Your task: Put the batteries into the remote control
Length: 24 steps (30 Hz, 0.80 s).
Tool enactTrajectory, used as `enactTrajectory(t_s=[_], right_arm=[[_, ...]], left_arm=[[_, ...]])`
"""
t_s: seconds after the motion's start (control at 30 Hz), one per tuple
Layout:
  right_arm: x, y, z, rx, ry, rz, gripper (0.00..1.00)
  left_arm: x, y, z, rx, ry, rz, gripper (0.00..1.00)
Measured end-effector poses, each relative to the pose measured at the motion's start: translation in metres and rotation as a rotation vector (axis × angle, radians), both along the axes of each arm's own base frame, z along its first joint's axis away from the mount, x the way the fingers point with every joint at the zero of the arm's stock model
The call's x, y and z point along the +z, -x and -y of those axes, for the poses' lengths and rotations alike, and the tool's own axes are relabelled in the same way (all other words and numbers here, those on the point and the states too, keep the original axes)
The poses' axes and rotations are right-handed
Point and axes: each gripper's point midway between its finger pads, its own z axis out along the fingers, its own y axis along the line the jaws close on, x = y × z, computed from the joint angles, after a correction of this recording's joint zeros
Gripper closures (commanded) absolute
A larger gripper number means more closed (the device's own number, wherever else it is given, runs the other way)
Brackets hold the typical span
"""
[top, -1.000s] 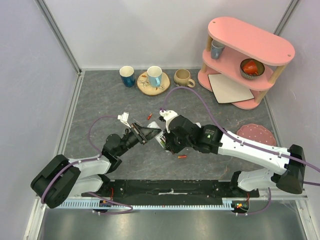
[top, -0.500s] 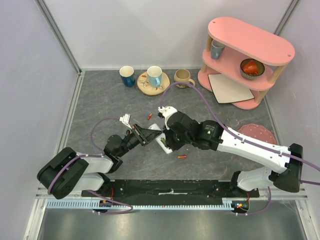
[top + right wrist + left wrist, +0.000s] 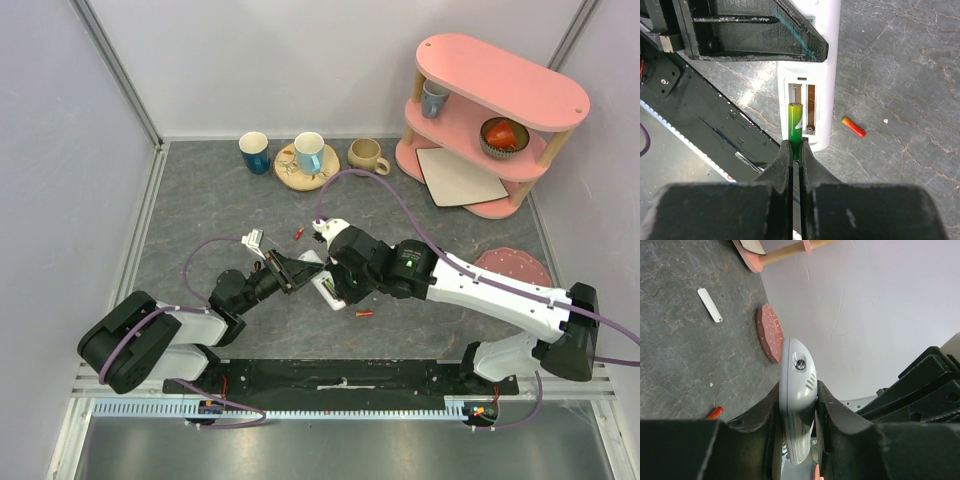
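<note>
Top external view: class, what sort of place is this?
Probably a robot test cell, not a home: white walls enclose a grey tabletop, with the left arm and right arm bolted at its edge.

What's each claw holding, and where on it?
Left claw: remote control, at the end away from its open bay. Right claw: green battery, by one end.

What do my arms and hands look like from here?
Left arm and right arm: white links between bulky black joints, each trailed by a purple cable. A green light glows near the right wrist. Left hand and right hand are black, two-fingered.
</note>
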Motion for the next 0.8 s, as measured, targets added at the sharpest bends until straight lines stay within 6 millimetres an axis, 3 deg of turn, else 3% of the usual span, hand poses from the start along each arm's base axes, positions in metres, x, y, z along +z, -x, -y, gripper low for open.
enactTrajectory(t_s=[0.8], right_arm=[[-0.014, 0.0, -0.006, 0.024, 0.048, -0.024, 1.0]], left_arm=[[0.005, 0.006, 0.001, -0.032, 0.009, 0.016, 0.98]])
